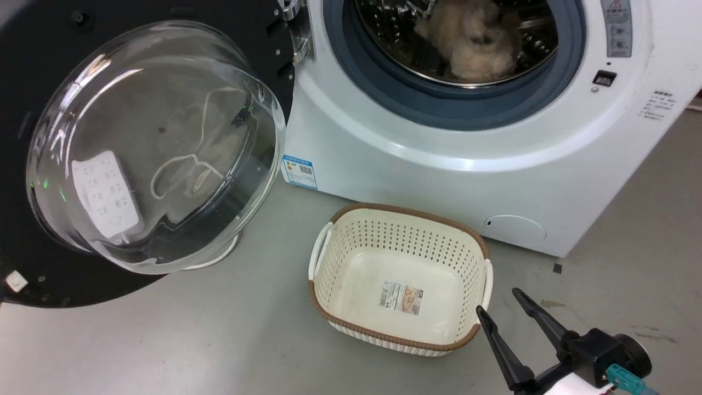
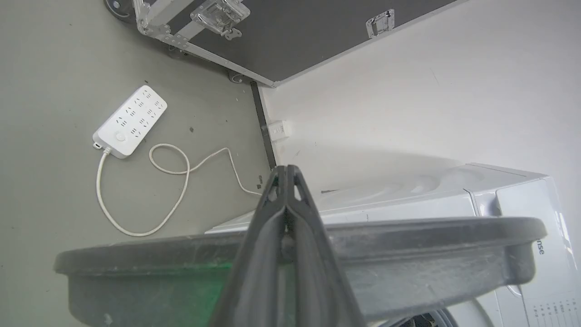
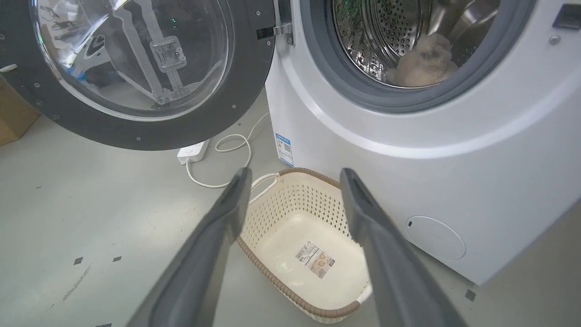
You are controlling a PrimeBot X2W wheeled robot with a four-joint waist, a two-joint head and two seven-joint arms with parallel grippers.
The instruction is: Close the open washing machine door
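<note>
The washing machine door [image 1: 33, 263] stands wide open at the left, its black rim [image 3: 136, 134] ringing a bulging glass bowl [image 1: 159, 142]. Its hinge [image 1: 299, 33] joins it to the white washing machine [image 1: 439, 164], whose drum mouth is uncovered. In the left wrist view my left gripper [image 2: 286, 169] is shut with nothing in it, and its fingers lie across the door's dark outer edge [image 2: 408, 245]. Whether they touch it is unclear. My right gripper [image 1: 498, 300] is open and hangs low, in front of the machine beside the basket, well apart from the door.
A cream perforated basket [image 1: 351, 241] sits on the floor before the machine. A beige fluffy item [image 1: 471, 44] lies in the drum. Behind the door are a white power strip [image 2: 129, 120] with its cable, a black flight case [image 2: 295, 36] and the wall.
</note>
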